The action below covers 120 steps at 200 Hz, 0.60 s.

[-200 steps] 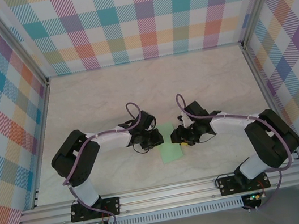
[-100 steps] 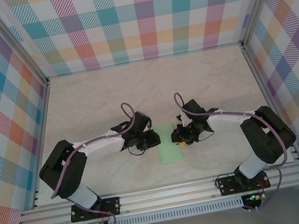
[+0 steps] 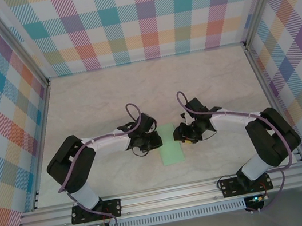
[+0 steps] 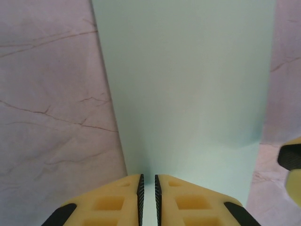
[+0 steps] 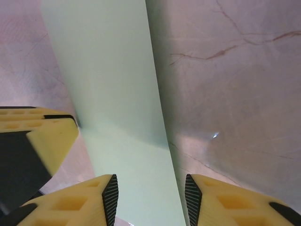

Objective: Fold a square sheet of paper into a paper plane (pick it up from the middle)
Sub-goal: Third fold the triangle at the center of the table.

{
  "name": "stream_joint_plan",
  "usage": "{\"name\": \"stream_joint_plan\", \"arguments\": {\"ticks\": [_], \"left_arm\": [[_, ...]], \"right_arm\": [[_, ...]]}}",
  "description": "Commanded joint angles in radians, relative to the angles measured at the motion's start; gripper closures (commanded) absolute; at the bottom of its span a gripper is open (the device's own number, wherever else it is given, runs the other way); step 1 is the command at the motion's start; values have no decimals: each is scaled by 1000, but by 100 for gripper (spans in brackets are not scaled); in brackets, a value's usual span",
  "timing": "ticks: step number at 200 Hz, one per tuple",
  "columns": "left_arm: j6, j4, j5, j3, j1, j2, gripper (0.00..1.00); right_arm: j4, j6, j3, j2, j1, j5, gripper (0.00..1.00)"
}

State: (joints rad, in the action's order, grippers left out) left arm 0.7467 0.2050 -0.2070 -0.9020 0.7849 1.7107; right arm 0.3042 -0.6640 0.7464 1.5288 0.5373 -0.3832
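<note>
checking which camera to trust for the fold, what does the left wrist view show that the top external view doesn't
Left wrist view: close detail of the left hand, its ribbed pads nearly shut with a thin slit between them over the near edge of the mint-green folded paper; whether it pinches is unclear. Top external view: the layout, with the right hand facing the left across the paper and plaid walls around. Both: the paper on the marble table.

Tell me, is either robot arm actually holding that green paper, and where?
The left gripper only hovers over the folded paper at its left long edge; the right gripper straddles the opposite edge, jaws open.
</note>
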Motion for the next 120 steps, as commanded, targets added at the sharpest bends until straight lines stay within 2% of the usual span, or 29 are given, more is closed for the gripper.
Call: {"name": "stream_joint_plan", "arguments": {"ticks": [1, 81, 120], "left_arm": [[15, -20, 6, 4, 5, 29, 84], [10, 1, 27, 61, 6, 22, 84], [5, 8, 25, 53, 6, 26, 84]], "right_arm": [[-5, 17, 14, 7, -5, -9, 55], [-71, 6, 5, 80, -4, -71, 53], [-111, -5, -21, 49, -5, -124, 58]]}}
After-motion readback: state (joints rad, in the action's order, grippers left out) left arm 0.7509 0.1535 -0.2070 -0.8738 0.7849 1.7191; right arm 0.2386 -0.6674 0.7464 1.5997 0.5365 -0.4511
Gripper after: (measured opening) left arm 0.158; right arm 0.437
